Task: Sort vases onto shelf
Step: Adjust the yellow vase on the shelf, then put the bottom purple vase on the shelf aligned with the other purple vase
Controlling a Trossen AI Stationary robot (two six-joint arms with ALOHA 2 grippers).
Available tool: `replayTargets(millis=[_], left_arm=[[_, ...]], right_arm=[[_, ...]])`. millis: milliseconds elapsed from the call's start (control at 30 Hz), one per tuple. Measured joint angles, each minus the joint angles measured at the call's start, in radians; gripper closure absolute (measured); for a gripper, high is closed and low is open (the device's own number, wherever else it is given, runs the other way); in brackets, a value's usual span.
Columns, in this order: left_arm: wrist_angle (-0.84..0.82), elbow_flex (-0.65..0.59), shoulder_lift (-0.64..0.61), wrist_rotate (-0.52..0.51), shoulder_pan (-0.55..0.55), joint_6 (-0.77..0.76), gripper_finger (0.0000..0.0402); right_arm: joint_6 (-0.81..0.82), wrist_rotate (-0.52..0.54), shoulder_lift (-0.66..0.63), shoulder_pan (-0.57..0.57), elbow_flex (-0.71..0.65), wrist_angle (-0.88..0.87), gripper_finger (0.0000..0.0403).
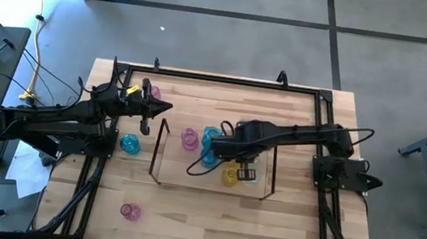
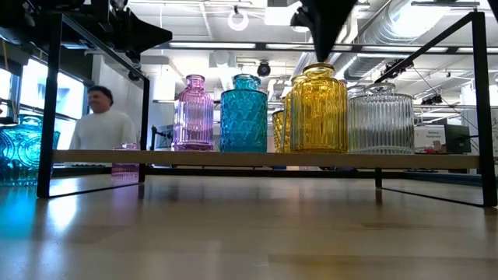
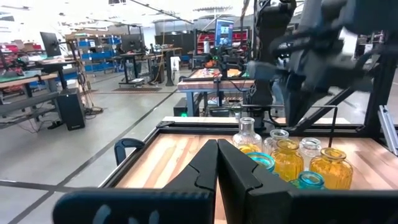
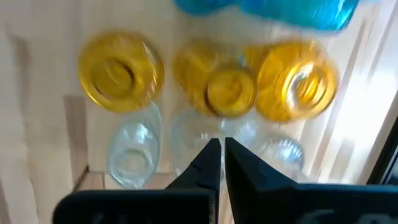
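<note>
Your right end effector (image 4: 221, 144) hovered directly above the shelf (image 1: 162, 152), over the yellow and clear vases, its fingers pressed together on nothing; your left end effector (image 3: 217, 152) waited off the shelf's left end, also closed and empty.

Largest first: the wooden surface (image 1: 209, 225) was pale butcher-block, smooth and flat, so anything glass set down on it could skid. The shelf was a low platform on thin dark wire end frames, light in build; you should have judged it easy to nudge, with little margin at its edges.

On the shelf stood the vases, packed close: a pink vase (image 2: 193, 114) at the left end, a teal vase (image 2: 243, 114) just beside it, then several yellow and clear vases (image 2: 380, 118) towards the right end. All were translucent glass, ribbed or diamond-patterned, round-bodied with short narrow necks and open mouths. You should have treated them as rigid, brittle, fairly light, and slick on the bellies. The neck was the sensible hold: narrow enough for the fingers, with the shoulder below to stop slipping.

Off the shelf, a teal vase (image 1: 129, 144) sat left of it, and a small pink vase (image 1: 130, 211) lay well in front of its left end.
</note>
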Motion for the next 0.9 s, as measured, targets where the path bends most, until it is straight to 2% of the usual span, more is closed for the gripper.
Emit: replayTargets(millis=[200, 667, 900], left_arm=[[-0.001, 0.007, 0.000, 0.000, 0.000, 0.001, 0.0401], [-0.007, 0.015, 0.000, -0.001, 0.000, -0.006, 0.0401], [-0.022, 0.015, 0.000, -0.001, 0.000, -0.006, 0.0401]], right_arm=[[0.013, -0.002, -0.027, -0.010, -0.132, 0.075, 0.0401], [0.000, -0.004, -0.028, -0.013, -0.144, 0.152, 0.0402], [0.023, 0.003, -0.032, -0.006, -0.138, 0.104, 0.0403]])
